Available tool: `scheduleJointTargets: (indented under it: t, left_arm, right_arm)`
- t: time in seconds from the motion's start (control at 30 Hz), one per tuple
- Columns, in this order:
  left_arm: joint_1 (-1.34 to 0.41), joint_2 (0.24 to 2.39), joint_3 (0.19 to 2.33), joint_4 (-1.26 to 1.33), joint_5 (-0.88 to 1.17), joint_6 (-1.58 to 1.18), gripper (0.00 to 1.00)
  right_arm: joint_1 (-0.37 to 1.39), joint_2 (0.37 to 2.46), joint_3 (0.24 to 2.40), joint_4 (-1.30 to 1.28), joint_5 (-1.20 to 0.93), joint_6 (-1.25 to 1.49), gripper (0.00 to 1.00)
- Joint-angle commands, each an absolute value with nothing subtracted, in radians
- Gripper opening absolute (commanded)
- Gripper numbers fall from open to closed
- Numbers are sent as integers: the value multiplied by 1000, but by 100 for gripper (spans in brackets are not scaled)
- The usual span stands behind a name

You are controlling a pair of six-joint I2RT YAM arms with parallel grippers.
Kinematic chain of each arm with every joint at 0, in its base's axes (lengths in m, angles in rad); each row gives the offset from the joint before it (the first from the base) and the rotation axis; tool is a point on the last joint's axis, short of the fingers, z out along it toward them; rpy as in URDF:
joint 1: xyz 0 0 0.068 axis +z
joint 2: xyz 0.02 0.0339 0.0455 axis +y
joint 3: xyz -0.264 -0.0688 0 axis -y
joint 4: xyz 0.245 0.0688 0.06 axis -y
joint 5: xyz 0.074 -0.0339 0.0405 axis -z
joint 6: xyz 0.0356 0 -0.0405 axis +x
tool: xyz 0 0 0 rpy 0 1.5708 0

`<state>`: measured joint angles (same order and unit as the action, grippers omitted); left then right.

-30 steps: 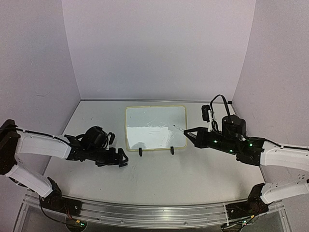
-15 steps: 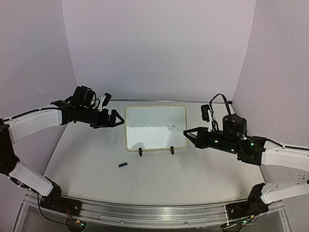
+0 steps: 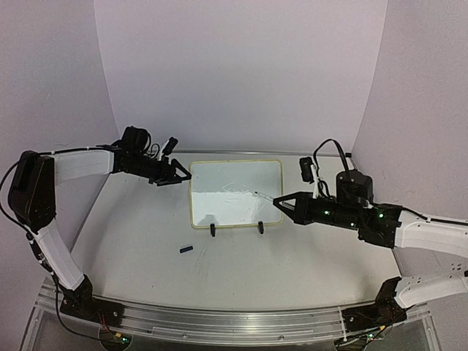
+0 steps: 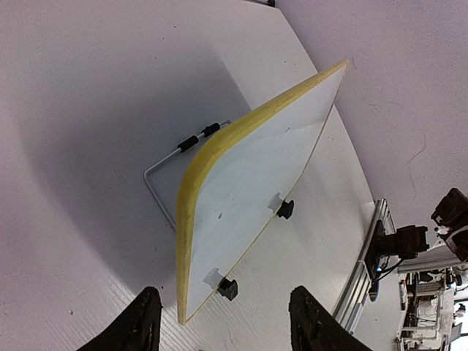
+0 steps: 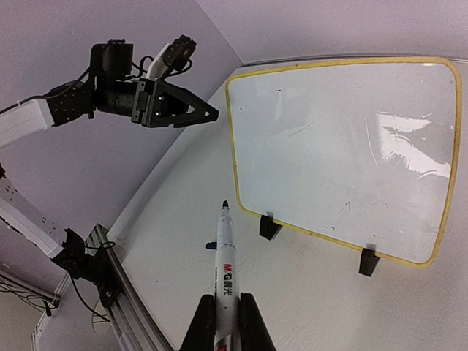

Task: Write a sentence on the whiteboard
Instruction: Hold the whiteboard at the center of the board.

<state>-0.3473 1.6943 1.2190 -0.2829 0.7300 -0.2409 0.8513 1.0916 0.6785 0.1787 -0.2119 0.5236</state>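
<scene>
The whiteboard (image 3: 235, 191) stands on the worktop (image 3: 241, 270), face blank; the right pincer (image 3: 281, 205) — clamped on a marker (image 3: 265, 196) — sits at its right edge, tip aimed leftward at the face; the left pincer (image 3: 179, 175), fingers apart, hovers beside its far left corner.

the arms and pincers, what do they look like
The left arm and right arm have white shells and black joints. The left pincer and right pincer are black tapering wedges. Green lights dot the right arm; a black cable loops over its wrist.
</scene>
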Motion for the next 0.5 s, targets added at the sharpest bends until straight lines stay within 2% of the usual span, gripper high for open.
scheduleJointTargets:
  t: [0.0, 0.17, 0.47]
  left_arm:
    - [-351, 1722, 1290, -242, 771, -209, 58]
    - [-350, 1778, 1331, -238, 761, -179, 47]
    - [-349, 1848, 1394, -232, 755, -169, 41]
  right_arm:
    - [850, 1127, 739, 211, -264, 514, 3]
    - [850, 1149, 740, 229, -288, 517, 3]
    - [850, 1156, 740, 235, -291, 516, 3]
